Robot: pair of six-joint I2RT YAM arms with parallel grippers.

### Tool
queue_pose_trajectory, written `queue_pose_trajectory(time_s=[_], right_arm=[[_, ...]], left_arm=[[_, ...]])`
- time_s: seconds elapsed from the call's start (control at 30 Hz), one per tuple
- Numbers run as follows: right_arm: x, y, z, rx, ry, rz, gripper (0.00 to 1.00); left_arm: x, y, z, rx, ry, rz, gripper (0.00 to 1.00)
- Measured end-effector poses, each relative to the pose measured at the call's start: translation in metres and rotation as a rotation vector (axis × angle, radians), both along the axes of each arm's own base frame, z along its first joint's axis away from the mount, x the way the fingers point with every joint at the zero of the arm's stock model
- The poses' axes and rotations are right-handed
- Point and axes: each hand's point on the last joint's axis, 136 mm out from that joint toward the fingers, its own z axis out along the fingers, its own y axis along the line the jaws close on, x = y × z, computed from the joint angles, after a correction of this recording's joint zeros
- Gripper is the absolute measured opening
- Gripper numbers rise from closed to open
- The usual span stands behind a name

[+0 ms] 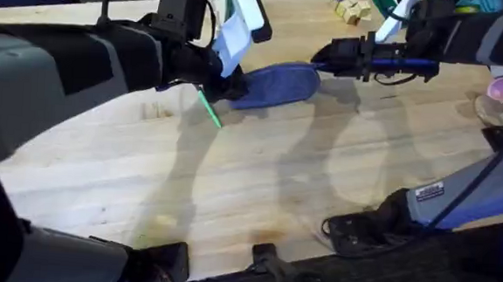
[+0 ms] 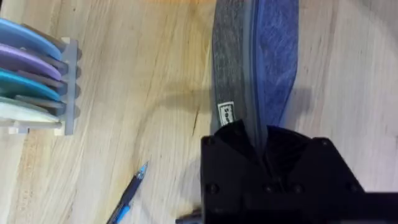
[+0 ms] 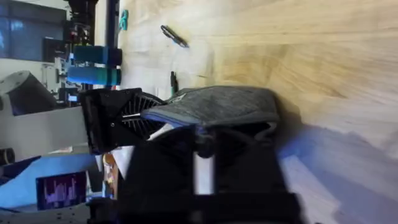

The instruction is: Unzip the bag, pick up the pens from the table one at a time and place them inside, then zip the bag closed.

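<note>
The blue-grey fabric pouch (image 1: 281, 80) is held just above the light-wood table (image 1: 318, 189), toward its far side, its long axis running left to right. A small white label (image 2: 226, 114) sits on its grey side, beside the seam down its middle. The bright green pen (image 1: 210, 109) lies slantwise just beside the pouch's left end — the dark blue-black pen (image 2: 129, 196) rests on bare wood nearby, apart from the pouch.

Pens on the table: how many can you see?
2: a slim green pen beside the blue-grey fabric pouch, and a dark blue-black pen lying apart on the light-wood table.
</note>
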Motion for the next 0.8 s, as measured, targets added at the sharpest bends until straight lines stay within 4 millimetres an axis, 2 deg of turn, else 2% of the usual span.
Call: queue_pose_trajectory(time_s=[0.03,0.07,0.33,0.6,0.8], right_arm=[[0.000,0.000,0.000,0.000,0.008,-0.003,0.076],[-0.005,-0.003,-0.002,-0.011,0.076,-0.015,0.034],[-0.021,-0.009,0.007,-0.144,0.185,0.018,0.034],[-0.028,-0.011,0.037,-0.355,0.066,0.060,0.032],[-0.029,-0.002,0.045,-0.443,0.011,0.095,0.033]], left_arm=[[0.000,0.000,0.000,0.000,0.000,0.000,0.044],[0.000,0.000,0.000,0.000,0.001,0.000,0.044],[-0.001,-0.001,0.001,-0.005,0.000,-0.004,0.044],[-0.009,-0.011,0.003,-0.033,0.014,-0.043,0.045],[-0.008,-0.010,0.004,-0.035,0.013,-0.041,0.045]])
